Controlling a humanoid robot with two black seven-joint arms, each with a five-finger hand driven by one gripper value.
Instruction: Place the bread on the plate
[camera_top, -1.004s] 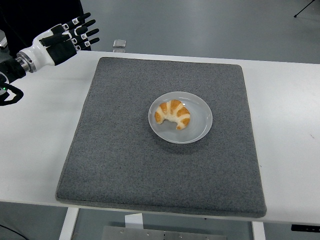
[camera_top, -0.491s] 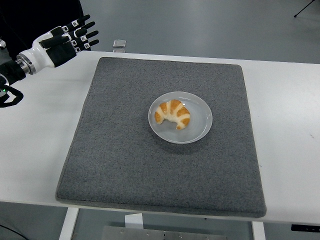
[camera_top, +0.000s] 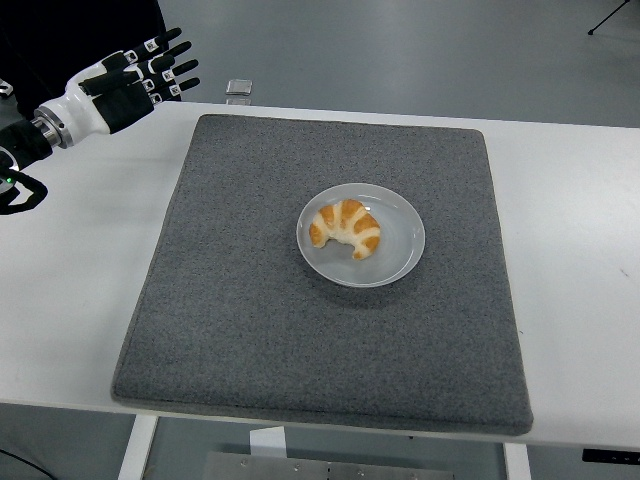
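Note:
A golden croissant (camera_top: 345, 228) lies on the pale grey plate (camera_top: 400, 250), which sits in the middle of a dark grey mat (camera_top: 250, 300). My left hand (camera_top: 140, 75) hovers at the far left corner of the table, well away from the plate, with its fingers spread and nothing in them. The right arm does not show.
A small silvery object (camera_top: 238, 87) rests on the floor beyond the table's far edge behind the mat. White table surface (camera_top: 70, 280) borders the mat on both sides. A table leg and base plate show below the near edge.
My left hand has stayed still over the last second. The croissant and plate have not moved.

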